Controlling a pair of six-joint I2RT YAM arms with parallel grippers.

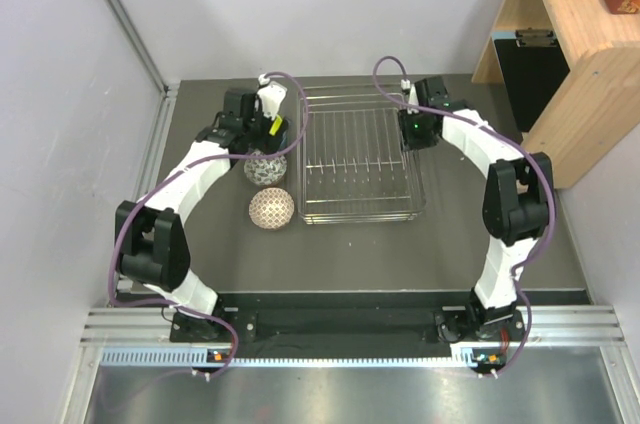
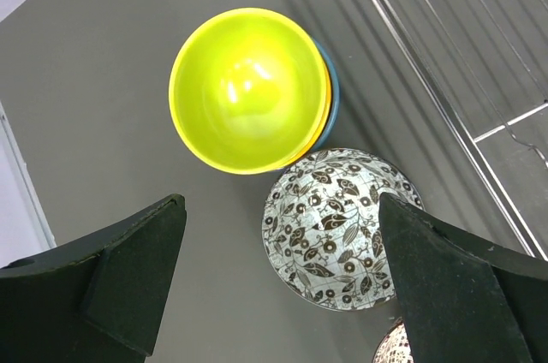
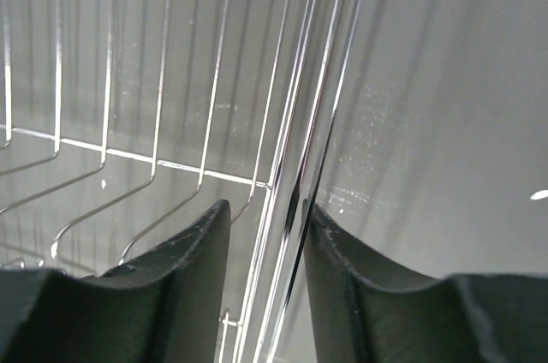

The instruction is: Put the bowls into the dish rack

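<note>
The left gripper (image 2: 281, 205) hangs wide open left of the dish rack (image 1: 360, 216), over a lime-yellow bowl (image 2: 248, 89) nested on others and a leaf-patterned bowl (image 2: 338, 226) just beside it; a pinkish-red patterned bowl (image 1: 271, 209) sits nearer. They look light, rigid, glossy and chippable; pinching a rim, one finger inside, seems safest. The right gripper (image 3: 267, 209) straddles the rack's right rim wire; whether it clamps is unclear.

No legible text anywhere
</note>
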